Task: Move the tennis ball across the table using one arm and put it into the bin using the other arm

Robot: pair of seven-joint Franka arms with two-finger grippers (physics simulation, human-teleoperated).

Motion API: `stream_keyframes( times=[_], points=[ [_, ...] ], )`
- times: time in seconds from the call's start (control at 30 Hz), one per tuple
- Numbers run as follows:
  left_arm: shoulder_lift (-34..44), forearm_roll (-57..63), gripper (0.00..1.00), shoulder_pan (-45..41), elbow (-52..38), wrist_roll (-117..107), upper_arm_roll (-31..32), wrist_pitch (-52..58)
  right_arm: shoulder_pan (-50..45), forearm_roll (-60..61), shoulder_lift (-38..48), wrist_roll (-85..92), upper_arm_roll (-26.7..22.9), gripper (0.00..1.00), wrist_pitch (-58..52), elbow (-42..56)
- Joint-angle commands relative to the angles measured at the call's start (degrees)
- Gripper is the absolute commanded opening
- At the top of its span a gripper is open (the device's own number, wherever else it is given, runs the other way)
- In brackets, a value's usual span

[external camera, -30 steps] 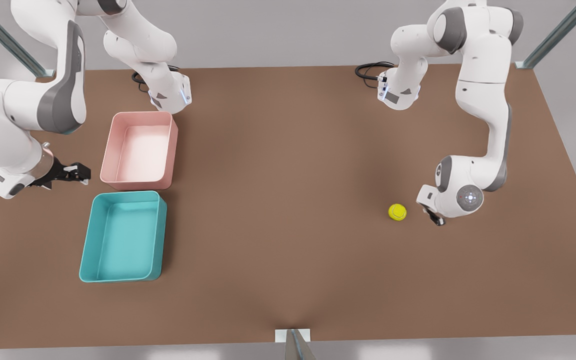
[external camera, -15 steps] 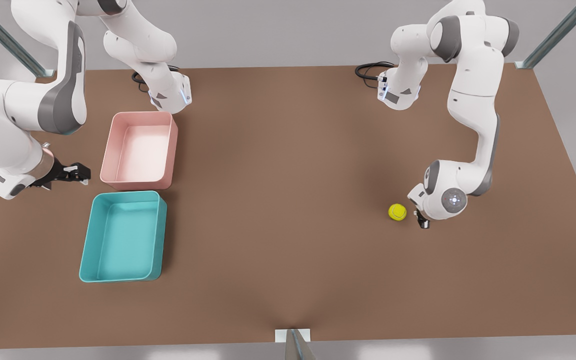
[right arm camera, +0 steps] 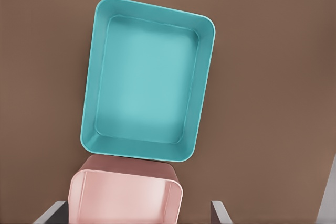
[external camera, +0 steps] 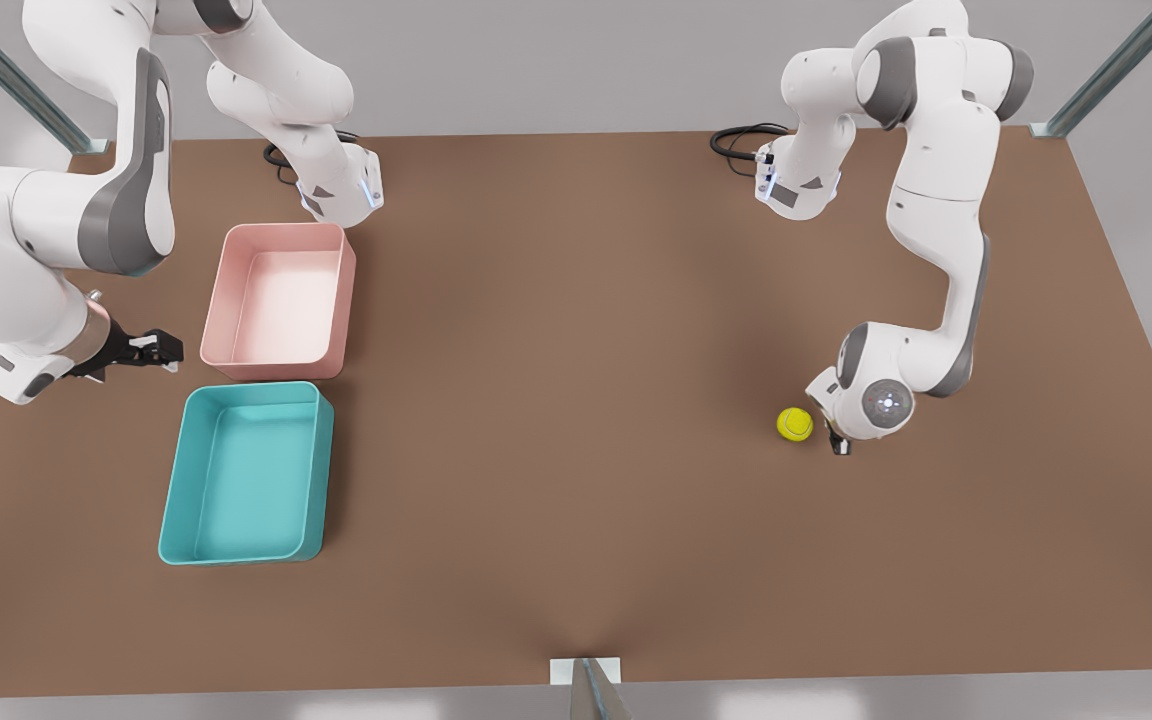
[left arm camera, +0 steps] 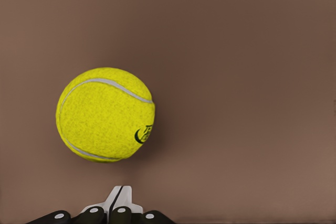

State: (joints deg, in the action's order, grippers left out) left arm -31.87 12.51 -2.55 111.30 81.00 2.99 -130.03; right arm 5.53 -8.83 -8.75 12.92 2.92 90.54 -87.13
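While the tennis ball (external camera: 795,424) rests unmoved on the table (external camera: 576,540) in the front view's right half, the left gripper (external camera: 839,443) has crept in over the last second and now sits just beside it, fingers (left arm camera: 119,199) pressed together. That reads as a push being lined up, not a grasp. A ball has no long axis; its seam curves across the top in the left wrist view. The right gripper (external camera: 141,348) waits, fingers spread, on the opposite side beside the pink tray (external camera: 279,298), with the empty bin (external camera: 244,473) close by.
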Motion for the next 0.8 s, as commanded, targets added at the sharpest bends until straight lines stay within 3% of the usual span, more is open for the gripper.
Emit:
stream_keyframes(
  times=[0.0, 0.1, 0.2, 0.23, 0.3, 0.37, 0.4, 0.43, 0.47, 0.5, 0.57, 0.67, 0.77],
  points=[
    [0.05, -0.55, 0.21, -0.43, -0.11, 1.80, 0.00, -0.14, 0.01, 0.04, 0.05, 0.26, -0.02, 1.00, -0.02, 0.03],
    [0.32, -5.13, 0.21, -6.76, -1.69, -9.44, 0.00, -0.14, 0.01, 0.04, 0.05, 0.35, -0.02, 1.00, -0.02, 0.03],
    [0.32, -19.62, 0.21, -18.18, -5.65, -33.16, 0.00, 0.83, 0.01, 0.04, -0.21, 0.35, -0.11, 1.00, -0.02, 0.03],
    [1.28, -24.46, 0.21, -19.07, -5.83, -41.18, 0.00, 2.93, 0.01, 0.04, -0.21, 0.35, -0.11, 1.00, -0.02, 0.03],
    [1.37, -22.80, 0.21, -17.23, -6.09, -41.09, 0.00, 4.25, 0.01, 0.12, -0.30, 0.35, -0.11, 1.00, -0.02, 0.03],
    [2.51, -21.74, 0.21, -12.31, -12.76, -50.56, -1.14, 19.79, 0.01, 0.12, -0.30, 0.35, -0.11, 1.00, -0.02, 0.03],
    [2.51, -17.44, 0.79, -9.05, -21.11, -76.75, -1.23, 31.66, 0.01, 0.04, -0.30, 0.35, -0.11, 1.00, -0.02, 0.03],
    [6.55, -14.19, 1.00, -8.35, -23.14, -92.91, -0.87, 39.31, 0.01, 0.12, -0.30, 0.35, -0.11, 1.00, -0.02, 0.03],
    [9.10, -12.77, 1.00, -6.86, -30.75, -112.74, -0.88, 42.73, 0.01, 0.12, -0.39, 0.35, -0.11, 1.00, -0.02, 0.03],
    [10.95, -12.86, 1.00, -6.06, -38.86, -115.01, -1.14, 52.14, 0.01, 0.12, -0.39, 0.35, -0.11, 1.00, -0.02, 0.03],
    [10.51, -2.66, 1.00, -5.71, -48.19, -95.76, 2.55, 64.55, 0.01, 0.12, -0.39, 0.26, -0.11, 1.00, -0.02, 0.11],
    [11.83, -7.85, 1.00, -4.48, -45.55, -106.05, 1.76, 58.92, -3.77, 1.00, -1.35, -0.44, -0.11, 1.00, 0.60, 0.20],
    [11.74, -8.11, 1.00, -3.25, -45.29, -105.69, 1.76, 58.22, -11.85, 1.00, -3.64, -17.48, 0.51, 1.00, 0.51, 0.99]
  ],
)
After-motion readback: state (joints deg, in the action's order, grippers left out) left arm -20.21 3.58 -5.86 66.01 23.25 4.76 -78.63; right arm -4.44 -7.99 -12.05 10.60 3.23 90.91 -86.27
